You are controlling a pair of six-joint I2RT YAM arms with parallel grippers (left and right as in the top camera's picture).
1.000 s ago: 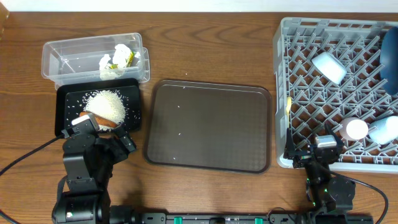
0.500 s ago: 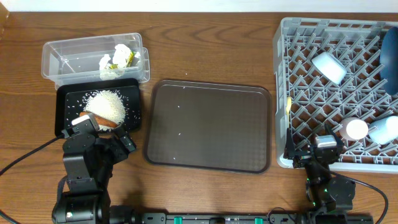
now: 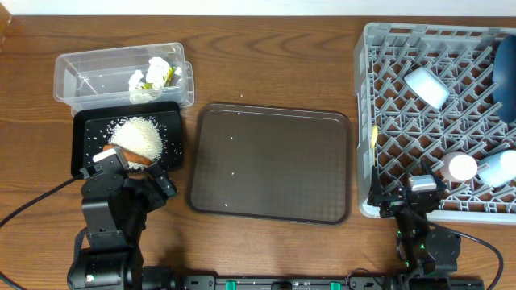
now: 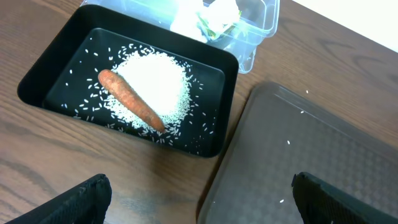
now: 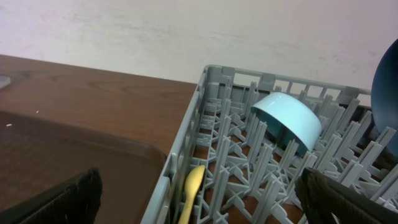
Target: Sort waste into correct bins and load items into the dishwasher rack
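Grey lattice plastic dishwasher rack (image 3: 389,44), at the right edge of the wooden table (image 3: 274,72), holds five items: round blue plate (image 3: 506,68), light blue bowl (image 3: 426,86), light blue cup (image 3: 500,167), white cup (image 3: 460,167), pale yellow spoon (image 5: 194,183). Black tray (image 3: 79,147) holds rice grains (image 3: 139,134) and one orange carrot (image 4: 130,102); the adjoining clear tub (image 3: 89,76) holds tissue (image 3: 139,83) and wrapper (image 3: 167,75). Left gripper (image 4: 199,202), right gripper (image 5: 199,199): jaws wide, empty.
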